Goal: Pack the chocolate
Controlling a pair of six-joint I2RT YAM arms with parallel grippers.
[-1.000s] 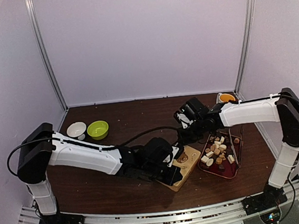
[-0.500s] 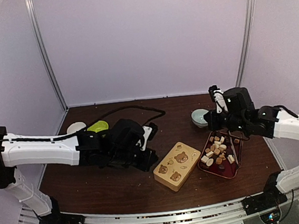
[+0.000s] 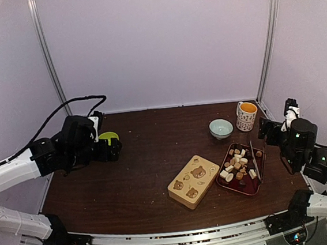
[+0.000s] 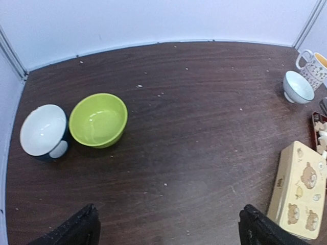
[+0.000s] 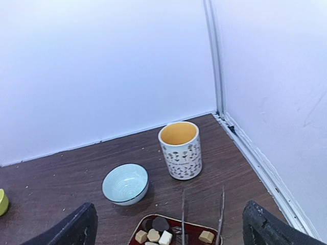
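Note:
The chocolate (image 3: 239,164) is a heap of small white, tan and dark pieces in a red tray (image 3: 246,188) at the right of the table. The same chocolate (image 5: 154,236) shows at the bottom of the right wrist view. A closed tan box with bear pictures (image 3: 193,181) lies left of the tray. My left gripper (image 3: 113,150) hangs open over the table's left side, far from the tray. My right gripper (image 3: 265,130) hangs open near the right wall, behind and to the right of the tray. Both wrist views show wide-apart fingertips with nothing between them: left gripper (image 4: 168,232), right gripper (image 5: 171,227).
A green bowl (image 4: 98,120) and a white bowl (image 4: 43,130) stand at the back left. A light blue bowl (image 3: 221,128) and a patterned mug (image 3: 247,115) stand behind the tray. Metal tongs (image 3: 254,161) rest across the tray's right side. Walls close in three sides.
Both arms have pulled back from the box and tray, the left one to the left side and the right one to the right. Both grippers now stand open.

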